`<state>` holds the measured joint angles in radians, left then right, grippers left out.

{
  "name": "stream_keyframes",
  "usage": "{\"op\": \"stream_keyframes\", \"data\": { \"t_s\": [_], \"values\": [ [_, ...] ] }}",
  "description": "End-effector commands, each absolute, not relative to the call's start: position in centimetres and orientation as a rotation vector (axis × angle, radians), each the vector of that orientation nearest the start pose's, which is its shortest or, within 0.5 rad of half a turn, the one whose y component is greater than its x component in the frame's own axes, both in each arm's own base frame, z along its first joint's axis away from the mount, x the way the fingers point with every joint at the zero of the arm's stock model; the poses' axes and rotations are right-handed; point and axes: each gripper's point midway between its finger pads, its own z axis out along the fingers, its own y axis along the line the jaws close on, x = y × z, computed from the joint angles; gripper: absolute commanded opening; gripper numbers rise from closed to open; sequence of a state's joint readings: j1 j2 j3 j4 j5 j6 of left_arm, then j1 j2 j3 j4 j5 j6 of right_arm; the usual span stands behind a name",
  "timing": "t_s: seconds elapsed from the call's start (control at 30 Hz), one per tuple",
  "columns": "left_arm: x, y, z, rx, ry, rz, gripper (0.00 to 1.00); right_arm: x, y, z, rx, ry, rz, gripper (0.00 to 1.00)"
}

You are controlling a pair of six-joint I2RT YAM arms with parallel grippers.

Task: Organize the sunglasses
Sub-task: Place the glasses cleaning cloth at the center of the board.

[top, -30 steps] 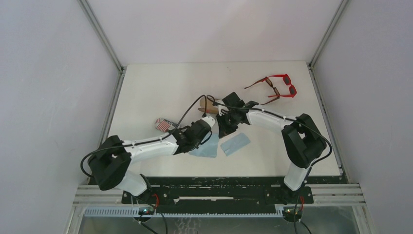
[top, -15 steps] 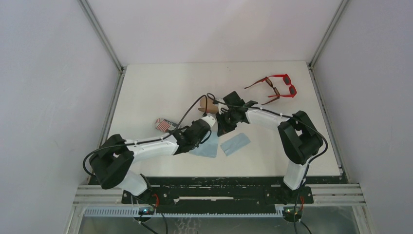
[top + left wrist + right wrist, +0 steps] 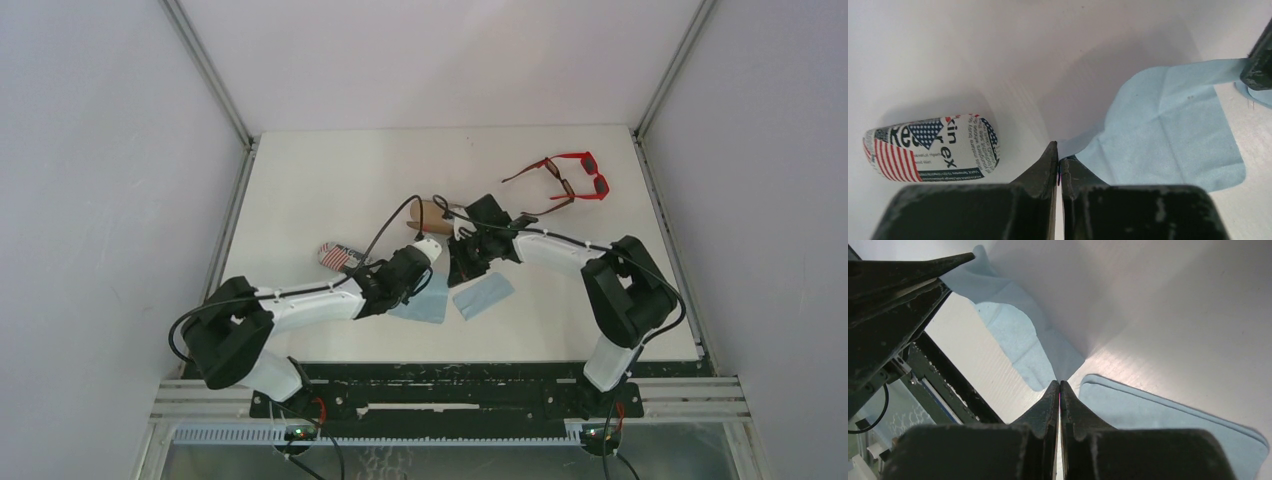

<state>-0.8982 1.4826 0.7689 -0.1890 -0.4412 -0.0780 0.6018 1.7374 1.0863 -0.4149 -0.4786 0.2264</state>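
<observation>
Two pairs of sunglasses lie at the far right of the white table [image 3: 330,180]. One is a bright red plastic frame with dark lenses [image 3: 590,173]. The other is a slimmer dark brown frame [image 3: 562,188], tangled against the red pair's left side with its thin temples splayed out. Both are well apart from the arms.

There are two cases. A brown tube-shaped case [image 3: 432,211] lies near the middle, and an oval flag-print case [image 3: 930,147] lies to the left.

Two light blue cloths sit side by side near the middle, the left cloth [image 3: 1168,135] and the right cloth [image 3: 483,295].

Both arms reach over the cloths. The left gripper [image 3: 1058,150] has its jaws a hairline apart at a corner of the left cloth, and whether they pinch it I cannot tell. The right gripper [image 3: 1059,385] is clenched, with its tips pinching another corner of the left cloth.
</observation>
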Motion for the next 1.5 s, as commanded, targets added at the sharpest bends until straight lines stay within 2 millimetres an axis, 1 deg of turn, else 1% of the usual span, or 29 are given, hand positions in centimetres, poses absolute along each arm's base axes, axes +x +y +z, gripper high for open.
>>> {"op": "stream_keyframes", "data": {
  "t_s": [0.0,0.17,0.4,0.63,0.93,1.1,1.2,1.33,1.47],
  "values": [
    [26.0,-22.1,5.5,0.705,2.234,-0.01,0.08,25.8,29.4,8.6,-0.661,2.524,1.006,0.0],
    [25.5,-21.6,4.6,0.686,2.262,-0.008,0.09,24.9,29.8,8.8,-0.682,2.518,1.047,0.0],
    [25.5,-20.8,5.2,0.625,2.252,0.007,0.17,23.8,30.2,8.3,-0.718,2.545,1.026,0.0],
    [25.3,-20.3,5.1,0.588,2.259,0.015,0.19,22.8,30.3,7.7,-0.737,2.566,1.012,0.0],
    [25.0,-19.9,4.6,0.556,2.273,0.021,0.1,21.8,30.0,7.3,-0.74,2.591,1.01,0.0],
    [25.0,-19.5,4.9,0.518,2.266,0.028,0.09,21.1,30.3,7.2,-0.756,2.597,1.023,0.0],
    [24.9,-19.4,5.3,0.483,2.249,0.0,0.15,21.0,30.6,7.4,-0.758,2.587,1.027,0.0],
    [24.5,-20.1,6.3,0.456,2.189,-0.121,0.38,22.1,30.8,7.7,-0.717,2.561,1.021,0.0],
    [24.9,-20.8,8.0,0.458,2.102,-0.191,0.54,23.1,30.9,8.2,-0.669,2.54,1.082,0.0]
  ]
}}
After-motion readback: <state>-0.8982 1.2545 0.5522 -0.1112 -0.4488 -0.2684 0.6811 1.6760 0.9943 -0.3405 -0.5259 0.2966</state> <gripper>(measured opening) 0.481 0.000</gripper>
